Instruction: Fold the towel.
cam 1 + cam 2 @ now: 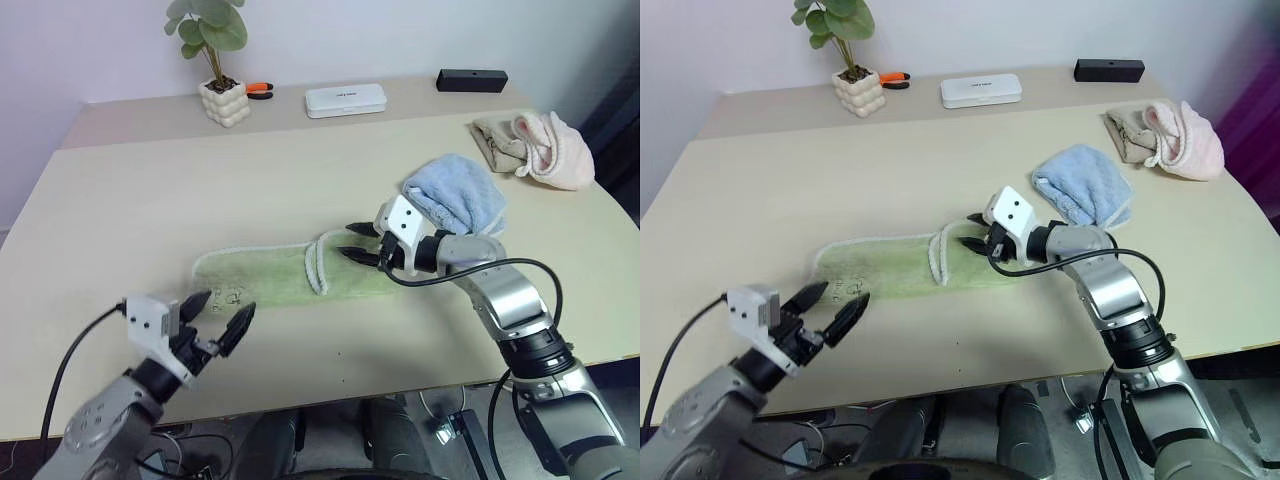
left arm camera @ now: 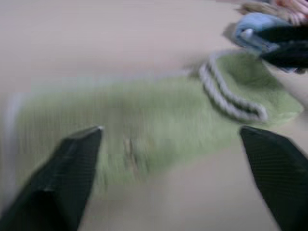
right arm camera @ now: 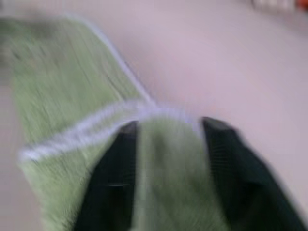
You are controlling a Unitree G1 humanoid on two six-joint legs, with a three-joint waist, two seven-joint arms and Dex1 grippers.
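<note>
The towel [image 1: 290,272] is seen stretched left to right across the table, its right end already doubled over; the right gripper [image 1: 362,243] hangs parted over that flap, the left gripper [image 1: 222,314] spread wide just short of the flat end

This looks like a room in an office or a lab. A big plain table [image 1: 120,200] stands by a bare white wall [image 1: 90,40]. On it sit a little plant in a white pot [image 1: 224,100], a white box [image 1: 345,100] and a black box [image 1: 472,80].
</note>
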